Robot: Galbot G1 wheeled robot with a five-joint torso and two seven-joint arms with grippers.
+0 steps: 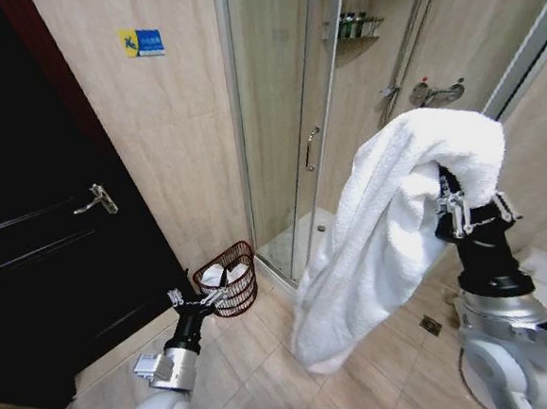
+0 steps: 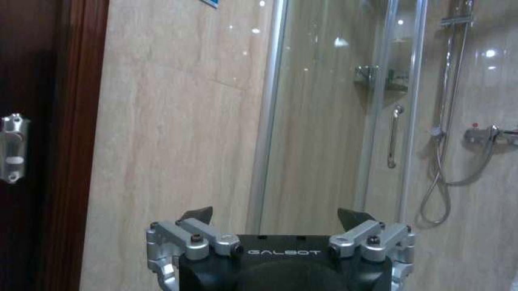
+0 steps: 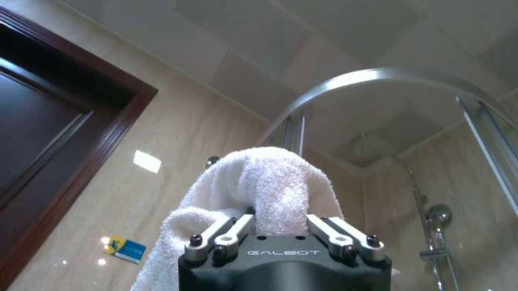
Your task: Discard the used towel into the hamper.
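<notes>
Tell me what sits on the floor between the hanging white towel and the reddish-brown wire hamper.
Bare beige floor tile, in the head view. Nothing stands between the white terry towel and the round reddish-brown wire hamper.

Right claw (image 1: 454, 211) raised and clamped; left claw (image 1: 198, 302) low, fingers spread.

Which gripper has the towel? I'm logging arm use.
The right gripper, raised and shut on the white towel; the left gripper is open and empty.
</notes>
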